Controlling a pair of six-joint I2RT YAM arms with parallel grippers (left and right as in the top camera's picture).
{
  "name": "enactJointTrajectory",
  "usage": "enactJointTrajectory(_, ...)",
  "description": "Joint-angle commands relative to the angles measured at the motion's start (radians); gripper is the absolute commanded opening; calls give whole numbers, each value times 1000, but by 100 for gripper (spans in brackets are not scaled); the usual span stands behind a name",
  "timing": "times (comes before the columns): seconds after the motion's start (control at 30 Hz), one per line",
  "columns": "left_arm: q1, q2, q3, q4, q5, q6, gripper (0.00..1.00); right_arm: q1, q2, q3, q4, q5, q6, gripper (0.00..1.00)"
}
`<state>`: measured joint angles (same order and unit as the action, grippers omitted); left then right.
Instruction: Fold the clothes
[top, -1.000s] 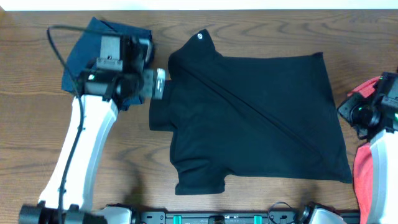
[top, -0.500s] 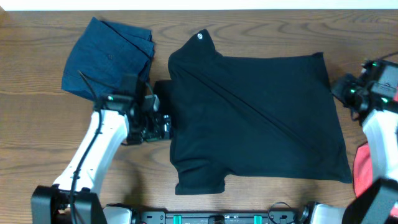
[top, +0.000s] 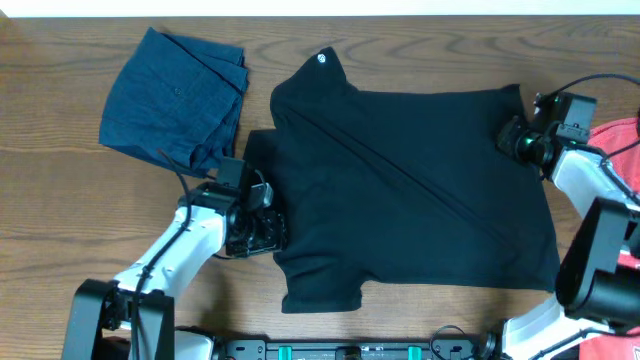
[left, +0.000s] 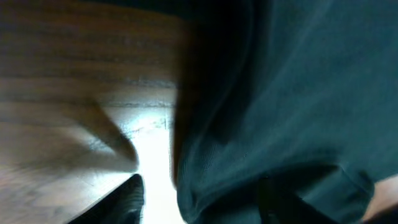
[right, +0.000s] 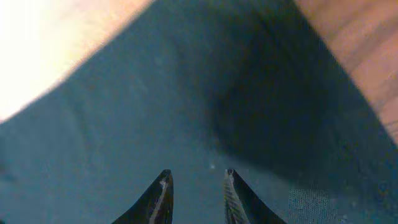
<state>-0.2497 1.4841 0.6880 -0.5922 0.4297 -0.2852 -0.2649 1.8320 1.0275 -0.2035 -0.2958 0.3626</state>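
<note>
Tabletop (top: 400, 40): brown wood; it carried all three garments and both arms
Black T-shirt (top: 420, 210): lay spread over the middle of the tabletop, reaching toward the right edge; a long diagonal crease ran from its far left part down to its near right corner; one sleeve pointed at the near edge; a small white mark sat on the peak nearest the far edge
Navy-blue garment (top: 170, 95): a loosely folded bundle by the far left corner; just beside the black shirt, within the left claw's reach
Coral-red T-shirt (top: 622, 150): only a strip showed at the right edge, partly hidden by the right arm
Left gripper (top: 268, 232): low at the shirt's left side, above the near sleeve; the wrist view showed the fingertips (left: 132, 194) set well apart astride the cloth's rolled edge, bare wood showing between one tip and the cloth; parted, nothing pinched yet
Right gripper (top: 510, 138): over the shirt's far right corner; its fingertips (right: 163, 190) stood narrowly parted above flat black cloth, holding nothing
Step in hand: probably taking hold of the black shirt at two opposite points, ahead of a fold
Next move calls for: each claw to pinch its edge through all layers; then both to lift and carry together, keeping the cloth taut so that the existing crease does not slip
</note>
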Motion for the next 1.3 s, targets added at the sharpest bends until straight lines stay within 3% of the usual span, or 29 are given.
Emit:
enactJointTrajectory(0.0,-19,27,-16,8,-61,-43,46,4,68,-4,2,8,11,25)
enactJointTrajectory(0.13,-19,33,-16,-10,-125,-68,25,2,124,-4,16,15,11,19)
enactJointTrajectory(0.23,0,33,-15,-71,-272,-144,24,2,147,-4,36,111,23,1)
enactJointTrajectory(0.4,74,31,-14,-111,-326,-172,23,-2,150,-4,59,331,78,1)
enactJointTrajectory(0.63,106,29,30,-118,-278,-113,20,-19,128,5,85,200,77,3)
enactJointTrajectory(0.73,106,27,66,-117,-171,-55,30,-37,75,5,84,171,74,9)
enactJointTrajectory(0.8,106,24,87,-117,-110,-19,47,-50,20,5,76,150,71,13)
enactJointTrajectory(0.93,106,23,99,-106,-18,5,66,-71,-122,5,31,35,47,29)
enactJointTrajectory(1.07,106,23,99,-140,47,5,71,-72,-263,5,-69,-35,40,41)
enactJointTrajectory(1.27,106,22,99,-271,102,62,71,-72,-443,5,-229,-53,40,47)
